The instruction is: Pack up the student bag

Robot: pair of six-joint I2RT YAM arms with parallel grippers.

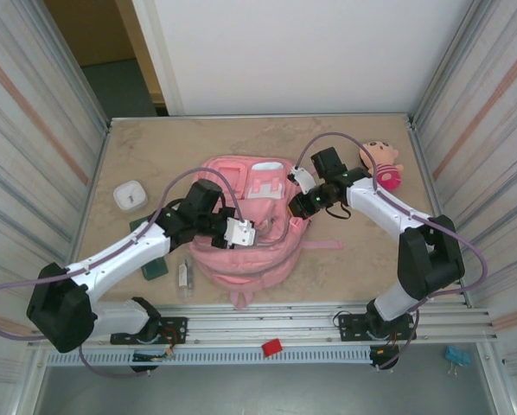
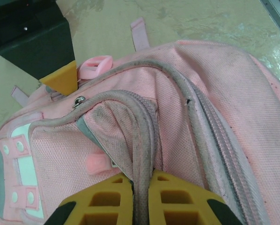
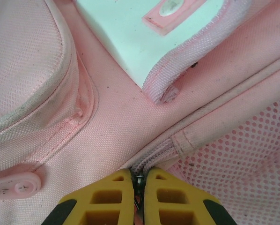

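Student bag (image 1: 241,259) flat on table (image 1: 354,268), just left of doll (image 1: 382,164). My left gripper (image 2: 141,187) clamped on bag's piped fabric fold (image 2: 142,140); my right gripper (image 3: 139,187) pinched shut on zip pull (image 3: 138,177), bag's doll-side edge.

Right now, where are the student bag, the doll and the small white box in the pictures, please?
student bag (image 1: 245,264): top external view, on its near pink pocket.
doll (image 1: 378,156): top external view, on its head.
white box (image 1: 130,195): top external view, on its top face.
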